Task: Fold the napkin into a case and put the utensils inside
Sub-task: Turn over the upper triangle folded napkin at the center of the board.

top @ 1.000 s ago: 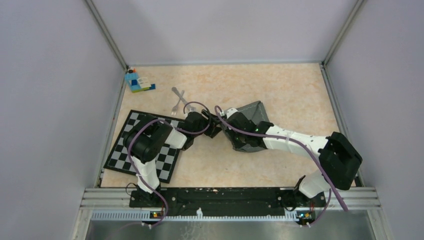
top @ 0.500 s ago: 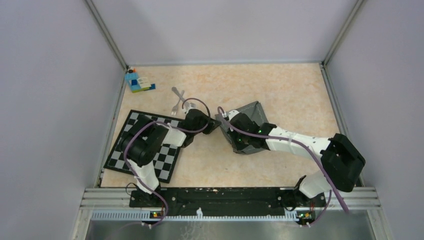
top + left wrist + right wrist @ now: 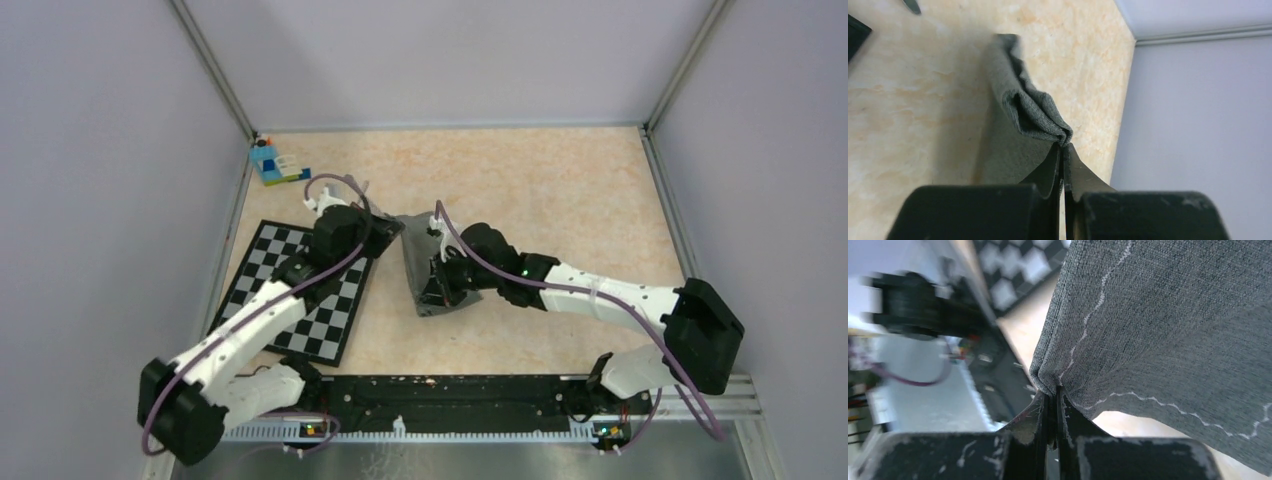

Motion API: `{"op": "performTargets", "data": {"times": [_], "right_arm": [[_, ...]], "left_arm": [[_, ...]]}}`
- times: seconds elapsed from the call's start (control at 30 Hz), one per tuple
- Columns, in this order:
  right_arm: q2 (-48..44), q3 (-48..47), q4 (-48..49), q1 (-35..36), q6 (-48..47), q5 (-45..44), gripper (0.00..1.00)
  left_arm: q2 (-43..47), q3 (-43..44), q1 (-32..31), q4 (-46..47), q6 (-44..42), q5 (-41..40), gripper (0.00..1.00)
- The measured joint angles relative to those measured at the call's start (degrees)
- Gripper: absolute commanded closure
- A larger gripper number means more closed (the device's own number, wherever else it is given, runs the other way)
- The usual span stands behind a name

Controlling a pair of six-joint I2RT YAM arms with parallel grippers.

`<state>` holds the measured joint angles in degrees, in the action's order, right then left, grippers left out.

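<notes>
The dark grey napkin [image 3: 415, 255] hangs as a narrow folded strip near the middle of the table, raised between both grippers. My left gripper [image 3: 392, 228] is shut on its far corner; the wrist view shows the jaws pinching a bunched fold of the napkin [image 3: 1018, 100] at the gripper's [image 3: 1064, 145] tips. My right gripper [image 3: 437, 290] is shut on the near corner, with the hemmed napkin [image 3: 1173, 315] spreading up from the gripper's [image 3: 1054, 390] tips. The utensils are mostly hidden behind my left wrist; one dark metal tip [image 3: 911, 5] shows.
A black-and-white checkered mat [image 3: 330, 310] lies on the left, under my left arm. A blue toy-brick block [image 3: 272, 165] sits in the far left corner. Grey walls enclose the table on three sides.
My left gripper has shut on the napkin's corner and pulled back to the left. The right gripper has carried its corner left and nearer, so the napkin now sits further left as a narrower strip.
</notes>
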<state>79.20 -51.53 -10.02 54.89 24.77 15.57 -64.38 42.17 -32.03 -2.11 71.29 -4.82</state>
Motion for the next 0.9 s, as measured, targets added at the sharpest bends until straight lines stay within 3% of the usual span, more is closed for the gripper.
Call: {"op": "performTargets", "data": {"times": [0.13,0.27,0.4,0.5,0.67,0.77,0.9], "right_arm": [[-0.6,-0.3,13.3,2.0,8.6,8.6,1.0],[-1.7,0.3,26.1,2.1,17.5,14.9,1.0],[-4.9,8.2,37.5,-0.1,24.0,18.5,1.0],[-6.7,19.7,44.3,-7.0,26.9,20.5,1.0],[-5.5,34.8,45.0,-17.6,25.6,22.4,1.0],[-5.3,40.3,43.8,-22.5,22.4,24.9,1.0],[-5.7,42.4,40.8,-27.4,18.2,26.7,1.0]], "left_arm": [[10.6,9.1,-1.4,-16.9,-2.7,-6.5,1.0],[8.6,21.8,-7.8,-26.9,-5.3,-14.4,1.0],[-4.7,32.7,-17.0,-34.0,-8.5,-21.8,1.0],[-19.2,39.7,-18.8,-36.9,-12.1,-23.8,1.0],[-44.6,47.4,-19.6,-39.3,-17.6,-22.6,1.0],[-51.0,47.5,-20.5,-37.3,-21.0,-19.6,1.0],[-52.5,47.6,-21.1,-30.9,-25.3,-14.9,1.0]]}}
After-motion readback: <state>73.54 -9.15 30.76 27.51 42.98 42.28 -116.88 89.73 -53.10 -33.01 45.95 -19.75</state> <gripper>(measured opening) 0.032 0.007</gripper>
